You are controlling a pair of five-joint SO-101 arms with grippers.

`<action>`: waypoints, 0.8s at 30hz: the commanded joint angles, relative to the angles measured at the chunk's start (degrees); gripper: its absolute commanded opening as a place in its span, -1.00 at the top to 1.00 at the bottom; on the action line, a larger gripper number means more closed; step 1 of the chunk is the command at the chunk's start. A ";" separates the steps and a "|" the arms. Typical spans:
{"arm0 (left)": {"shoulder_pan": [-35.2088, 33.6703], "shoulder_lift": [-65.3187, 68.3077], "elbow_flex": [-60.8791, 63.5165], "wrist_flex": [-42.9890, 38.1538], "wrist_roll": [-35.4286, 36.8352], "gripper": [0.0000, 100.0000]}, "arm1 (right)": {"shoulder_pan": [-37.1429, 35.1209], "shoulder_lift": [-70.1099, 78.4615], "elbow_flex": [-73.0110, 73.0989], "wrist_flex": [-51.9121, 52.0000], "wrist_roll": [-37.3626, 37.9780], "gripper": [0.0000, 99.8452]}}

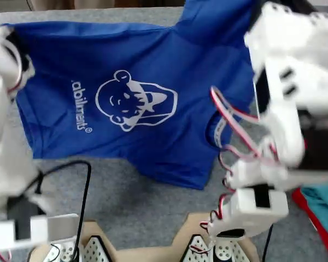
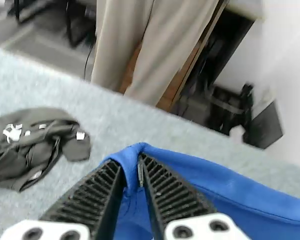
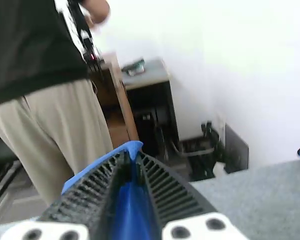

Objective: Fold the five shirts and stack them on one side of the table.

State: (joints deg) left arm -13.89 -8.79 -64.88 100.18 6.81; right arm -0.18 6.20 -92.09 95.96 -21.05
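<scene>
Blue T-shirt (image 1: 126,103) held up over grey table (image 1: 136,207), print facing high camera; probably soft, light, limp, best pinched at edges | left wrist: left gripper (image 2: 131,167) clamped on blue edge, dark crumpled shirt (image 2: 30,145) nearby | right wrist: right gripper (image 3: 132,162) clamped on blue fabric

blue shirt (image 1: 153,65) with white face print, held stretched above table (image 1: 147,202), two edges pinched up, dark shirt (image 2: 30,145) crumpled nearby

A plain white wall (image 3: 230,60) rose behind the brown wooden cabinet (image 3: 121,107), with dark clutter (image 3: 205,147) beside its base.
</scene>
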 commanded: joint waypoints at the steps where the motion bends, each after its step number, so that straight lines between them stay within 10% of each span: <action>1: 0.62 -10.51 4.22 0.62 0.18 0.96 | 2.59 -7.52 -1.63 1.49 0.53 0.99; 24: -4.31 -50.24 23.30 -8.26 -1.41 0.96 | 14.20 -29.93 -1.19 -8.00 3.60 0.99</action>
State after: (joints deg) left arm -17.67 -59.34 -42.55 97.19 6.37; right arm 12.75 -25.10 -93.93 92.00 -17.89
